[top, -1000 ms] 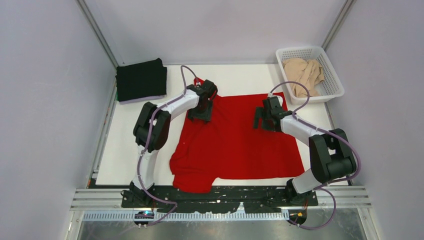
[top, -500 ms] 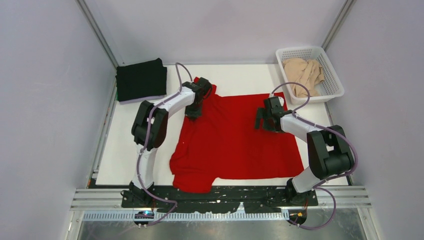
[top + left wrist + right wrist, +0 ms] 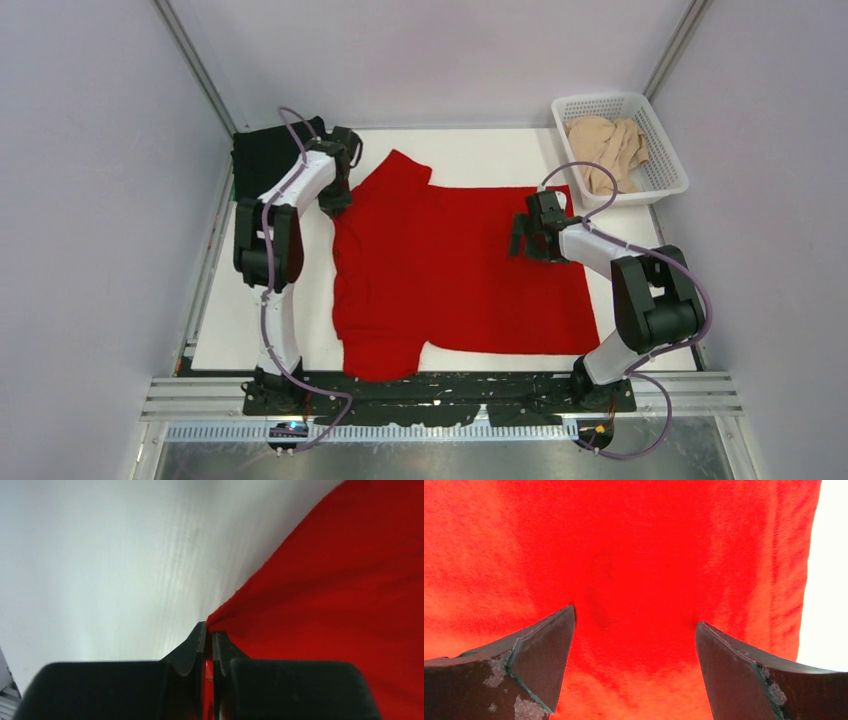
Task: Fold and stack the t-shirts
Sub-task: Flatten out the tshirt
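The red t-shirt point(image 3: 450, 270) lies spread on the white table. My left gripper point(image 3: 335, 204) is at its far left edge, shut on a pinch of red cloth; the left wrist view shows the gripper point(image 3: 210, 628) with the shirt point(image 3: 350, 580) running off to the right. My right gripper point(image 3: 518, 240) is open and rests on the shirt's right half; its fingers point(image 3: 544, 645) straddle flat red cloth point(image 3: 634, 540). A folded black t-shirt point(image 3: 270, 160) lies at the back left, partly behind my left arm. A beige t-shirt point(image 3: 605, 145) lies crumpled in the basket. The lavender t-shirt is hidden.
The white lattice basket point(image 3: 620, 100) stands at the back right corner. Bare white table point(image 3: 480, 160) lies behind the red shirt and left of it point(image 3: 100, 555). Grey walls close in both sides and the back. The arm bases sit at the near edge.
My left gripper has moved left and back with the red cloth in it, drawing the shirt's left side out wider and flatter. The right gripper has stayed in place on the shirt.
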Motion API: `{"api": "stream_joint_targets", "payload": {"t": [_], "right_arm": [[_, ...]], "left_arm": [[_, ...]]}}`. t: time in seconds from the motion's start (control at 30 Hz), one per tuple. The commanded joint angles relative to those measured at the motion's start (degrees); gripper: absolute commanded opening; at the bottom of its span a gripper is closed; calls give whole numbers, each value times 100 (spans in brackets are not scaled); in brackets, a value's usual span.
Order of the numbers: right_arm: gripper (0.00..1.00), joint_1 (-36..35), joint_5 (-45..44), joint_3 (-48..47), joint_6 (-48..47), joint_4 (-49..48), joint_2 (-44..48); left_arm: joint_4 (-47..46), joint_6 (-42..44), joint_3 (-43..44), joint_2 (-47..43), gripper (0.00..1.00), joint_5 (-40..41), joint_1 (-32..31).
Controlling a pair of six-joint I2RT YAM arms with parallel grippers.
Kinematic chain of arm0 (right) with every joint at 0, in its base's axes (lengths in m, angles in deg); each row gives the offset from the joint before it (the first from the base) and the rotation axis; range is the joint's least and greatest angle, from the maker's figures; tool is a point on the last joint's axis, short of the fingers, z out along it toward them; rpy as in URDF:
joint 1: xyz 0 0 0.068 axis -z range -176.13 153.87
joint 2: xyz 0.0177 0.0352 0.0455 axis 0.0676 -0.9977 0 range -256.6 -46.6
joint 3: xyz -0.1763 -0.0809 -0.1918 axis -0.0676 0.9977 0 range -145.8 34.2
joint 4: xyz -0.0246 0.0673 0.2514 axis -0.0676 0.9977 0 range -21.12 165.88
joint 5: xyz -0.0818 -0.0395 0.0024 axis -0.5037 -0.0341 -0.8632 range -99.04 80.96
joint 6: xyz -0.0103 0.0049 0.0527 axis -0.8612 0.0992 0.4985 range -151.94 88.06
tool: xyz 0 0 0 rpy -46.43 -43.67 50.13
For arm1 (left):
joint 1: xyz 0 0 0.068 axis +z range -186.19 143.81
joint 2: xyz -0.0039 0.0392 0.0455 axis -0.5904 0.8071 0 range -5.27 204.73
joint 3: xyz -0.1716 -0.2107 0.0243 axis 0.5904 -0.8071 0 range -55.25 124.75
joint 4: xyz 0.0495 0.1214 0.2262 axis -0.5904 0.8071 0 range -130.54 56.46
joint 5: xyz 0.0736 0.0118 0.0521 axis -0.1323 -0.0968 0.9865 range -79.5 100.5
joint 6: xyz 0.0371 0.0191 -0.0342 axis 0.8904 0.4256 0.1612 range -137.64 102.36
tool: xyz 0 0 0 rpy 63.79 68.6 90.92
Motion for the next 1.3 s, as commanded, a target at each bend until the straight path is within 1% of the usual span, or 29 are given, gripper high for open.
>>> {"api": "stream_joint_targets", "payload": {"t": [0.0, 0.03, 0.07, 0.1, 0.17, 0.2, 0.3, 0.4, 0.5, 0.63, 0.7, 0.77, 0.83, 0.97, 1.13, 1.27], "right_arm": [[96, 13, -171, -236, -108, 19, -65], [96, 15, -182, -250, -109, 15, -80], [96, 17, -190, -258, -112, 21, -98], [96, 17, -184, -271, -115, 20, -101], [96, 23, -156, -283, -109, 28, -76], [96, 19, -150, -283, -103, 37, -55], [95, 18, -150, -299, -106, 32, 111], [96, 14, -113, -306, -104, 61, 298], [95, 19, -34, -256, -75, 74, 510], [95, 17, 188, -140, -11, -7, 672], [95, 14, 334, -72, 17, -96, 693], [95, 16, 466, -17, 51, -203, 657], [95, 17, 545, -26, 66, -248, 550], [95, 18, 593, -89, 80, -262, 280], [95, 95, 783, -274, 4, -267, -122], [95, 237, 1005, -532, 19, -264, -471]], "left_arm": [[414, -168, 334, -41, 17, 533, 376], [497, -226, 389, -47, 28, 618, 503], [564, -260, 442, -52, 46, 629, 587], [639, -282, 541, -45, 61, 605, 649], [803, -306, 695, -60, 82, 581, 706], [831, -289, 734, -93, 98, 548, 707], [743, -256, 659, -297, 100, 83, 700], [409, -251, 174, -712, 100, -528, 605], [-77, -214, -618, -1370, 100, -1020, 305], [-1137, -219, -1902, -2164, 100, -2194, -149], [-1684, -451, -2517, -2400, 100, -2455, -357], [-2085, -567, -2895, -2456, 100, -2719, -433], [-2138, -666, -2913, -2300, 100, -2848, -436], [-1997, -712, -2612, -1721, 100, -2820, -439], [-1725, -758, -2106, -1053, 100, -2672, -412], [-1386, -798, -1549, -540, 100, -2659, -227]]}}
